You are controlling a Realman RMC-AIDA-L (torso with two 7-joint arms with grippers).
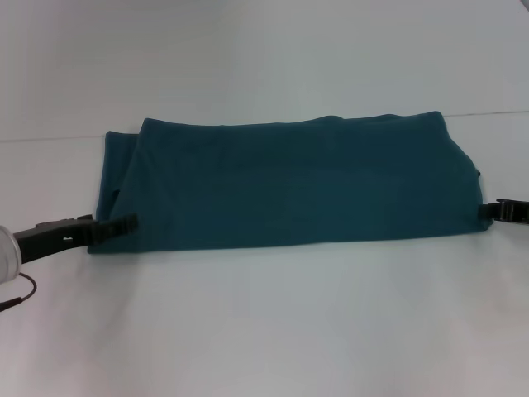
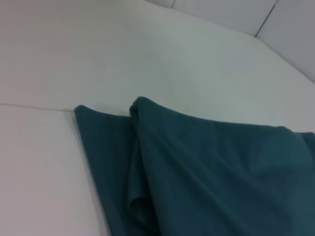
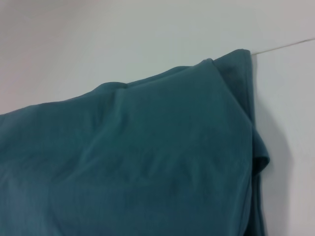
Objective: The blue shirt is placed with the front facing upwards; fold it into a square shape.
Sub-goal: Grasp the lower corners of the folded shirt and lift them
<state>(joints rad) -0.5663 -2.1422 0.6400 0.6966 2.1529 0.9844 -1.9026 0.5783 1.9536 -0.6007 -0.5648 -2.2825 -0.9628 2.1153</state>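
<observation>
The folded shirt (image 1: 289,182) lies between the left gripper (image 1: 124,224) and right gripper (image 1: 489,212); jaw states unclear.

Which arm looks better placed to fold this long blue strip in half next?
Probably the left. The left gripper already hovers over the near left corner of the blue shirt, ready to carry that end across. The right gripper only reaches the shirt's right edge, mostly out of frame.
</observation>
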